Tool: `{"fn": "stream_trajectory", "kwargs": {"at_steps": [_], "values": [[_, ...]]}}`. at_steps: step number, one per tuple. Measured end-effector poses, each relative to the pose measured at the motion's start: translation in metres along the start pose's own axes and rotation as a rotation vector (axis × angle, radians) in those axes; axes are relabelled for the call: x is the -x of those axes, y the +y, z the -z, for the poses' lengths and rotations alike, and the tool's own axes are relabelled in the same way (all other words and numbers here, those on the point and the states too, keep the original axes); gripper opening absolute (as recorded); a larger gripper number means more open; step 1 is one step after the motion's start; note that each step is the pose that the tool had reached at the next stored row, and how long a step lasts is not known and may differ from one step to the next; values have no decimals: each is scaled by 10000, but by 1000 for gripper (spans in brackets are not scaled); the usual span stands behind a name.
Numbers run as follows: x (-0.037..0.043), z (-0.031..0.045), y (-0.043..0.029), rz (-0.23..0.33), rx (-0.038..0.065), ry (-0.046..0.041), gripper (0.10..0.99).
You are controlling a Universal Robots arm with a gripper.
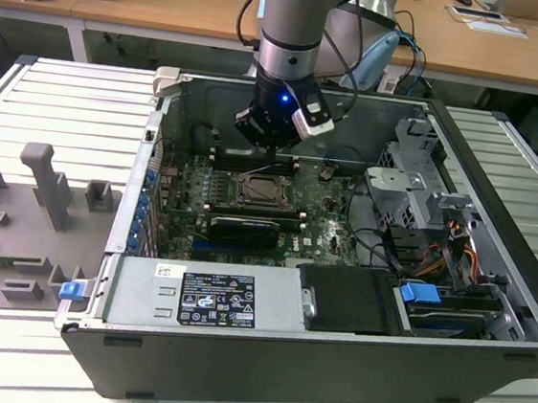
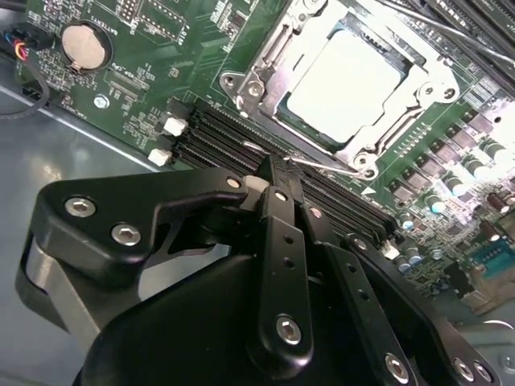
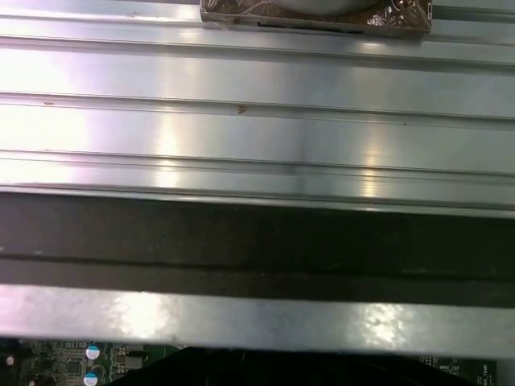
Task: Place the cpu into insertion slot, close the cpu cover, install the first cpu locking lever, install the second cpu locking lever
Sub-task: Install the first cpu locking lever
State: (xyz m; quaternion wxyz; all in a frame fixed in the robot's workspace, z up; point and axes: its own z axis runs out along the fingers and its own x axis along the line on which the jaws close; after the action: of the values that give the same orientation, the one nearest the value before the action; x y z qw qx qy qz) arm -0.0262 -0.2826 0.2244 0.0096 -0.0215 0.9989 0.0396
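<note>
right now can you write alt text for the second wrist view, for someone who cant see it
A black gripper, fingers closed together, hangs beside the insertion slot on a green circuit board. The pale cpu sits in the slot, framed by the silvery cpu cover.

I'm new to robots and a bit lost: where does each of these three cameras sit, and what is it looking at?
Exterior view: off the arm, looking down into the open computer case; arm and gripper show.
Second wrist view: on the arm, facing the cpu under its cover; gripper in front.
First wrist view: on the arm, facing ribbed metal.
Exterior and second wrist views share socket and gripper.
</note>
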Motion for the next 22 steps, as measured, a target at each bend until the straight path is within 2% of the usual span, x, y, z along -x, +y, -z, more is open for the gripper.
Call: {"fn": "stream_trajectory", "kwargs": {"at_steps": [2, 7, 10, 11, 22], "values": [[4, -6, -14, -3, 11, -2, 106], [9, -19, -33, -64, 117, -11, 106], [18, -31, -36, -74, 331, -20, 106], [20, -36, -38, -75, 362, -23, 106], [23, -45, -59, -78, 354, -21, 106]]}}
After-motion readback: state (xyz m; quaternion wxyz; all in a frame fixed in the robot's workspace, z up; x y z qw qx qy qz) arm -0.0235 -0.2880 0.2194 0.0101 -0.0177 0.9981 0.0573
